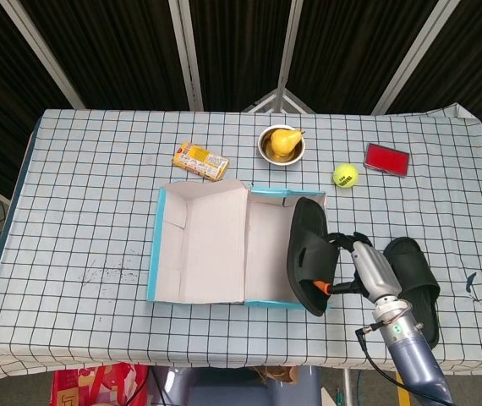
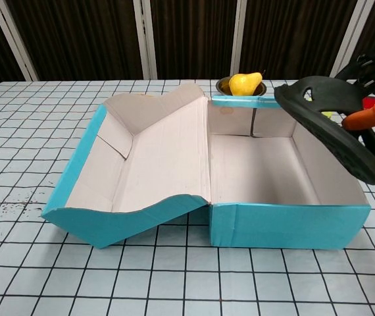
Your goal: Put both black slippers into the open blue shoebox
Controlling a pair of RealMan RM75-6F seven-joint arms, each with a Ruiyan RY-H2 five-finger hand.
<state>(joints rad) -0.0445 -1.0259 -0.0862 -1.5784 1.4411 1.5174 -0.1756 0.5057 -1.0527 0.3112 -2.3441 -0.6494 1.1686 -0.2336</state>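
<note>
Right hand holds one slipper over the shoebox's right edge.
The right hand (image 1: 361,262) grips a black slipper (image 1: 307,254), tilted above the right wall of the open blue shoebox (image 1: 211,245); the second slipper (image 1: 414,283) lies on the surface just right of the hand.

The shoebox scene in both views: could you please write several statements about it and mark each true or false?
1. The right hand holds one black slipper above the right side of the blue shoebox. True.
2. The second slipper already lies in the box. False: it lies on the table, right of the box.
3. The box lid is shut. False: it lies open to the left.
4. A pear sits in a bowl beyond the box. True.
5. The tennis ball is inside the box. False: it is on the table.
</note>
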